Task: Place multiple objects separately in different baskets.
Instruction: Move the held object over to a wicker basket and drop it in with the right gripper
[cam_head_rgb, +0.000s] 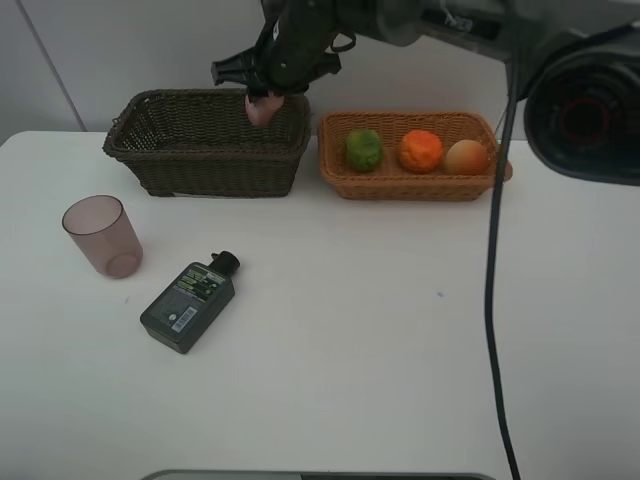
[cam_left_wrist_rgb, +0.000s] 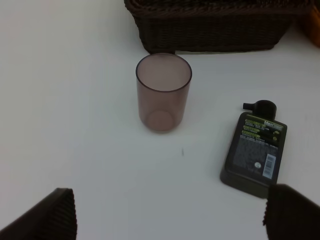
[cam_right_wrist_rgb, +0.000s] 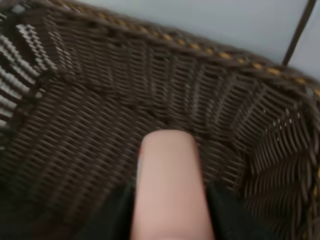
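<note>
My right gripper (cam_head_rgb: 266, 98) is shut on the pink bottle (cam_head_rgb: 262, 109) and holds it over the right end of the dark brown basket (cam_head_rgb: 205, 142). In the right wrist view the bottle (cam_right_wrist_rgb: 169, 187) points into that basket (cam_right_wrist_rgb: 85, 115). The orange-tan basket (cam_head_rgb: 410, 183) holds the green fruit (cam_head_rgb: 364, 150), the orange (cam_head_rgb: 421, 151) and the peach (cam_head_rgb: 467, 157). The purplish cup (cam_head_rgb: 102, 235) stands upright at the left, and the dark flat bottle (cam_head_rgb: 189, 302) lies next to it. My left gripper (cam_left_wrist_rgb: 170, 215) is open above the table, short of the cup (cam_left_wrist_rgb: 163, 92) and flat bottle (cam_left_wrist_rgb: 255, 148).
A black cable (cam_head_rgb: 494, 260) hangs down over the right side of the white table (cam_head_rgb: 380, 330). A large dark part of my right arm is at the upper right. The two baskets stand side by side at the back.
</note>
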